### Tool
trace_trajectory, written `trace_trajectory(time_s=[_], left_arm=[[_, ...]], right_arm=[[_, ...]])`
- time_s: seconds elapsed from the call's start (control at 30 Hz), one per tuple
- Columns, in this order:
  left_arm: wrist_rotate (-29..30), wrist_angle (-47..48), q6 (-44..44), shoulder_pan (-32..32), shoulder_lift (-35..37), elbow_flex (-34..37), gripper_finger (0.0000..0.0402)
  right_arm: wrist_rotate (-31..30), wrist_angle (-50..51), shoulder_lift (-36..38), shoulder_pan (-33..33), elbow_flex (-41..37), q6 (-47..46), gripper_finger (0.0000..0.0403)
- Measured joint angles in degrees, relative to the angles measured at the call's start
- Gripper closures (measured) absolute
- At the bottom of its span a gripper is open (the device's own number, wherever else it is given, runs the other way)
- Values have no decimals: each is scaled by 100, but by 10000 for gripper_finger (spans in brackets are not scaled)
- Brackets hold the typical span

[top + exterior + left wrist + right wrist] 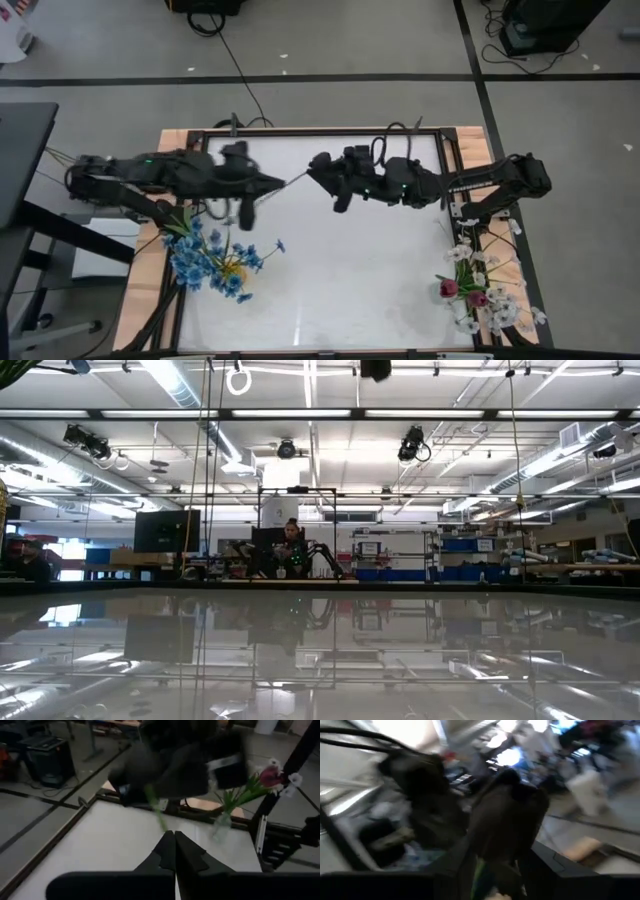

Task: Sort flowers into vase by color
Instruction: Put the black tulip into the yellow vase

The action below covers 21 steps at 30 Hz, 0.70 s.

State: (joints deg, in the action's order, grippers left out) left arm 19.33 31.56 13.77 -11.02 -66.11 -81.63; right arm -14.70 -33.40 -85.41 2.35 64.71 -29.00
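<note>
Blue flowers (213,262) are gathered at the table's left and white and red ones (478,288) at its right, while a stem (293,181) is clamped in the closed left gripper (283,181), handed from the right gripper (312,171), whose fingers are opening.

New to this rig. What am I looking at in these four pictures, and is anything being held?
Two dark robot arms work over a white table. One camera looks straight down, one looks level across the tabletop into the lab, and one sits on each arm's wrist. The left gripper and right gripper meet above the table. The left one is shut on a thin green stem that reaches the right gripper. That one's grip is opening. Blue flowers stand at the left edge, white flowers and red-purple tulips at the right.
</note>
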Motion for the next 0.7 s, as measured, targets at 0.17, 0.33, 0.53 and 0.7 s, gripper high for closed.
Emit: trace_trajectory(time_s=[0.17, 0.33, 0.53, 0.7], left_arm=[[206, 726, -10, -272, 648, -2, 401], [812, 953, -117, -516, 1220, -3, 401], [777, 990, -115, -536, 1383, -11, 401], [639, 1096, -115, -538, 1335, 0, 401]], right_arm=[[-454, 716, -10, -30, -7, -433, 255], [-539, 745, -9, 22, -9, -491, 256], [-713, 531, -8, 0, -8, -578, 264], [-507, 1829, -2, -144, -2, -1798, 276]])
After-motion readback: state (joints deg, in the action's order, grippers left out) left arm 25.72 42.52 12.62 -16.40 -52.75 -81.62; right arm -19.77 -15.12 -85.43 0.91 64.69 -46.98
